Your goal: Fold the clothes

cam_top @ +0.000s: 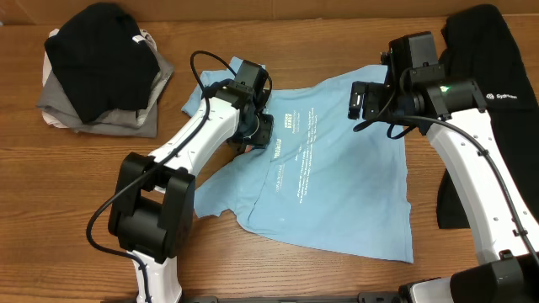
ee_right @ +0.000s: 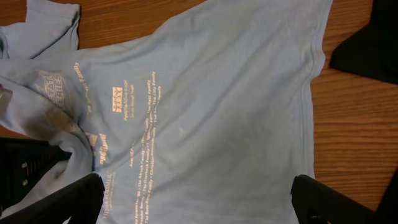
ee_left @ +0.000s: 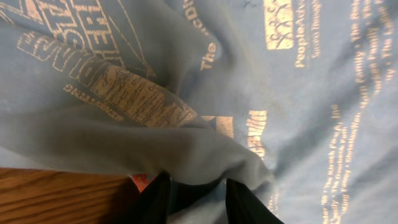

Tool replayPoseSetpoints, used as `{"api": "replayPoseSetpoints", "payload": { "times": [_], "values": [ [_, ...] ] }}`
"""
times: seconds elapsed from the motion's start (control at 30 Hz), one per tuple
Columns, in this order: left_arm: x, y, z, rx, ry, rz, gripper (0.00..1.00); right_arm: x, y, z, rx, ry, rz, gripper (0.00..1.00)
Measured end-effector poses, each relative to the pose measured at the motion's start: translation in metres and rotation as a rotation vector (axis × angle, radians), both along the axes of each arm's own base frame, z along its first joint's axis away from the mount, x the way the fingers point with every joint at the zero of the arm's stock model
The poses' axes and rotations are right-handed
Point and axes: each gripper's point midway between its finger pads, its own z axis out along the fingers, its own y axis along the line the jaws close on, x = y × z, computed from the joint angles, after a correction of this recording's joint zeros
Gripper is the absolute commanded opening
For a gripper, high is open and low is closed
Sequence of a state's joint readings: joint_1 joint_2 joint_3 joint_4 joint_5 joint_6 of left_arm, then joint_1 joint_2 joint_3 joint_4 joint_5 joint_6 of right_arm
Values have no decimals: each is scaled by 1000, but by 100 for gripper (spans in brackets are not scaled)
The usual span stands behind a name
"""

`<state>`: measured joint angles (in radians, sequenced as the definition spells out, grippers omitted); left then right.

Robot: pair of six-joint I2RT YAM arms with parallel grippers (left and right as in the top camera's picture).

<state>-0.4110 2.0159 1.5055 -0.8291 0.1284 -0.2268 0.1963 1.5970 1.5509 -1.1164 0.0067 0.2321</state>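
**A:** Overhead view. We find the light-blue T-shirt (cam_top: pixel 337 177) spread in the middle of the table (cam_top: pixel 50 210), print showing, and rumpled along its left side. The left gripper (cam_top: pixel 259 133) sits down on that side. The right gripper (cam_top: pixel 360 103) hangs over the shirt's upper right part. A black garment (cam_top: pixel 493 50) lies at the far right and a folded pile (cam_top: pixel 101 71) at the far left.

**B:** And the hazard we read from this?

**A:** Neither side of the shirt is gripped yet. A pull by the left arm alone could drag the cloth into a bunch instead of turning it along a clean fold line.

**B:** Left wrist view.

**A:** The two black fingers (ee_left: pixel 155 199) stand close together with a ridge of blue cloth between them. We judge them still part open around a gathered fold of the shirt. We cannot tell how many layers it holds. A shallow pinch may slip free on lifting, and a deep one may carry front and back up together.

**B:** Right wrist view.

**A:** The jaws are spread wide and hold nothing, above the shirt's printed lines. At the upper right, the black garment's edge lies just beside the shirt's corner. A descent near that corner could catch the wrong cloth.
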Motion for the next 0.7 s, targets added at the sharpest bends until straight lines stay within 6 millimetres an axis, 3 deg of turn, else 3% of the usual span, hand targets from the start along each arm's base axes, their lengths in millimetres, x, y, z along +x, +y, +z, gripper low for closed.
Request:
{"api": "replayPoseSetpoints", "payload": {
  "times": [0.5,0.53,0.6,0.7],
  "values": [
    [16,-6,-30,0,-15,1,31,-1,0,-1,-1,4,0,100],
    [16,-6,-30,-1,-18,1,27,-1,0,-1,-1,3,0,100],
    [17,-6,-30,-3,-22,2,5,-1,0,-1,-1,4,0,100],
    [18,-6,-30,0,-24,6,4,-2,0,-2,-2,9,1,100]
  ]
}}
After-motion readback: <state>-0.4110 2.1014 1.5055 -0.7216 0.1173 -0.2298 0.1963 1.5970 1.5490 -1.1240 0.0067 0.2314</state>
